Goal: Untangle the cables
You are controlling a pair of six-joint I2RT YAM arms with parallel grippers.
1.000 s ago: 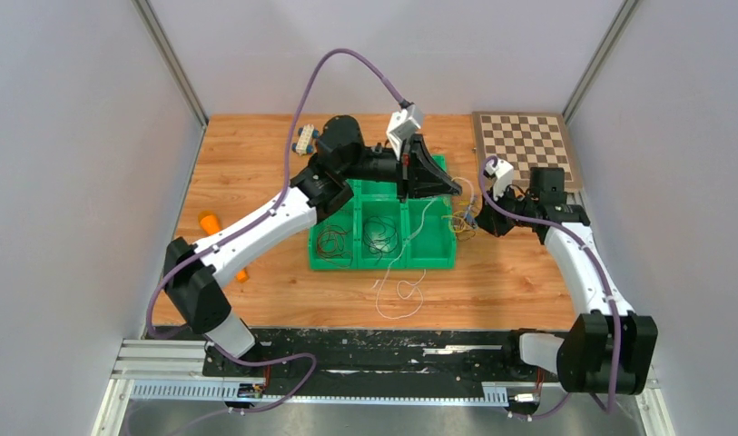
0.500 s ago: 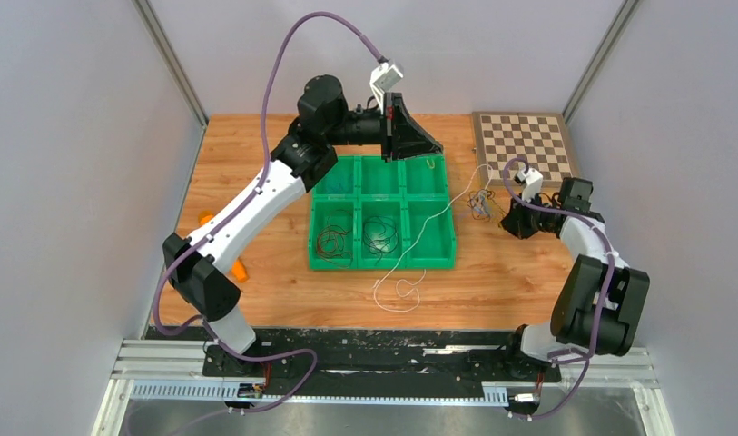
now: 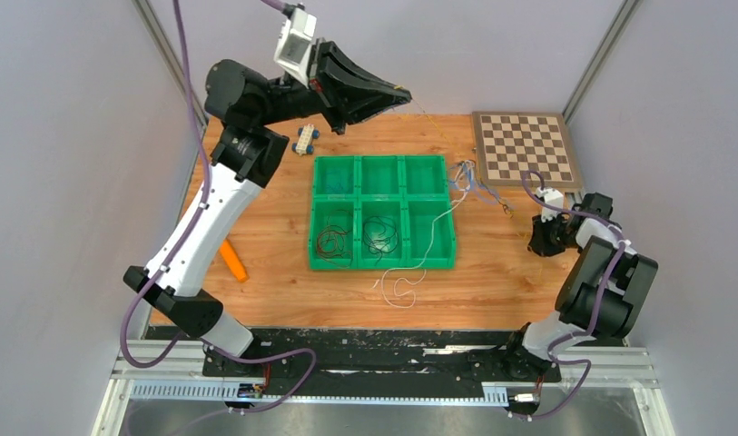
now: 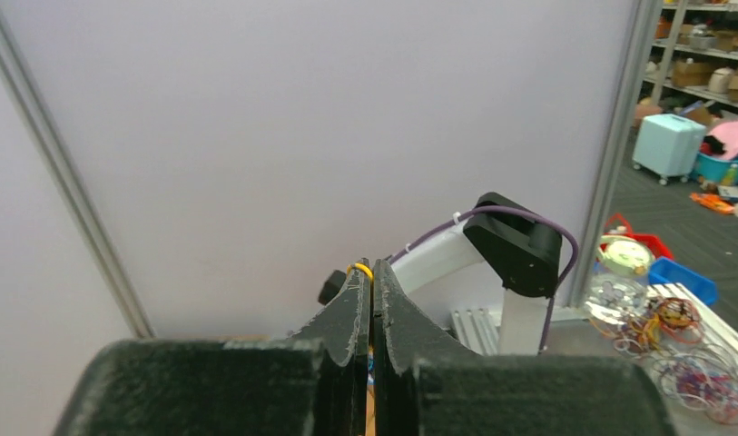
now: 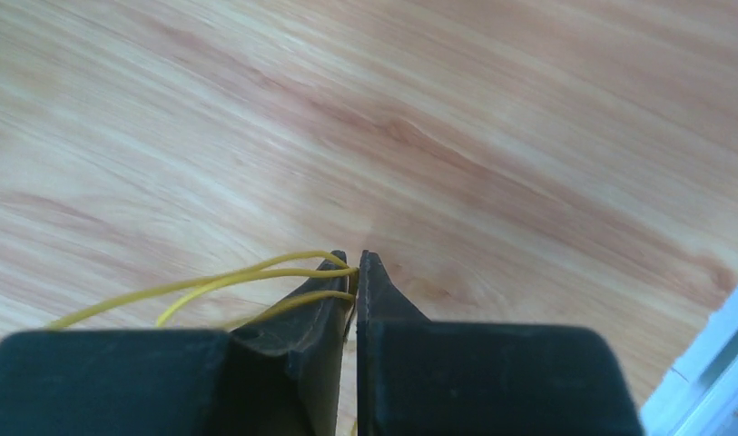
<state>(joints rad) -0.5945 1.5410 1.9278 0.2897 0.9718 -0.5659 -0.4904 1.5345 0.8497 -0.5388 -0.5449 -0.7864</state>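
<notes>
My left gripper (image 3: 399, 91) is raised high over the table's back edge and shut on a yellow cable (image 3: 428, 118). That cable runs taut down to a small tangle of blue, white and yellow cables (image 3: 467, 177) right of the green bin (image 3: 383, 266). In the left wrist view a yellow loop (image 4: 360, 269) pokes out between my shut fingers (image 4: 372, 272). My right gripper (image 3: 539, 241) is low on the table at the right and shut on yellow strands (image 5: 211, 286) at its fingertips (image 5: 357, 263). A white cable (image 3: 410, 272) trails over the bin to the front.
The bin has six compartments; a dark red cable (image 3: 331, 241) lies in the front left one, a black cable (image 3: 380, 238) in the front middle. A checkerboard (image 3: 526, 145) sits back right, a small toy block (image 3: 304, 138) at the back, an orange piece (image 3: 231, 259) at the left.
My left arm has lifted up and back to the left, drawing the yellow cable taut. My right gripper has moved right and nearer. The tangle has shifted and stretched out.
</notes>
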